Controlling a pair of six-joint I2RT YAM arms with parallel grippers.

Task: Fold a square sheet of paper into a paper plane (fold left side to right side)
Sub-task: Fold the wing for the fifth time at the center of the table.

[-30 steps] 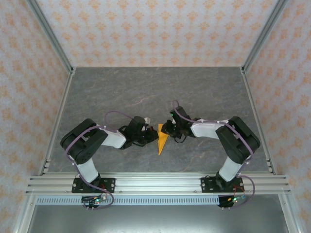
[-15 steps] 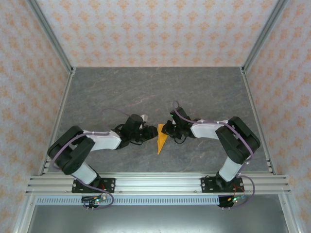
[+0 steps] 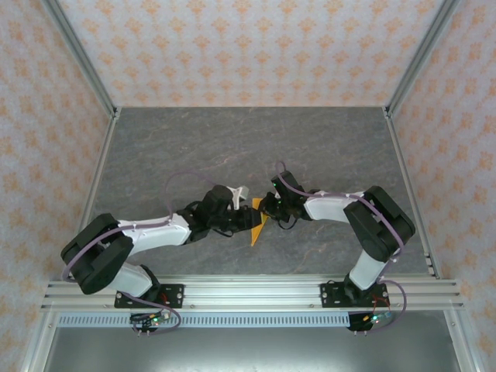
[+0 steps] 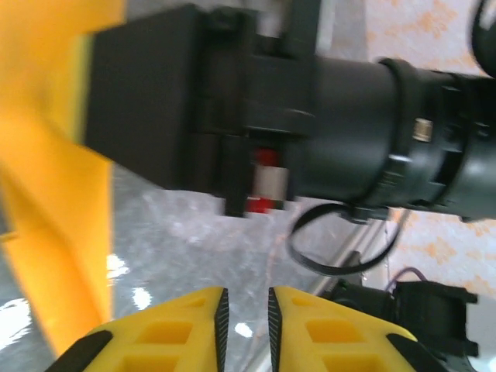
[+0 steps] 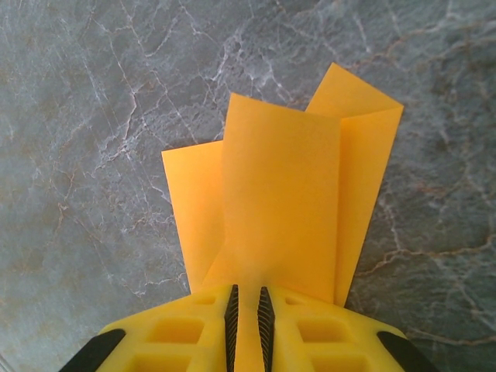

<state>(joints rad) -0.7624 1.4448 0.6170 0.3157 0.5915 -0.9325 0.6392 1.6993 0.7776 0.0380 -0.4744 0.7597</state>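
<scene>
The orange paper is seen folded into a narrow pointed shape, lying near the middle of the grey marbled table, slightly toward the near edge, with its tip pointing to the near side. From the right wrist camera, several overlapping layers are made out, fanned away from the fingers and partly lifted off the table. The far end of the paper is under the right gripper, whose yellow fingers are slightly parted over a strip of it. The left gripper is placed just to the left of the paper, facing the right gripper across it. In the left wrist view its fingers are narrowly parted, nothing is held between them, and the paper is seen blurred at the left edge, with the black wrist of the right arm stretched across above. Both arms are reached inward from their bases on the near rail.
</scene>
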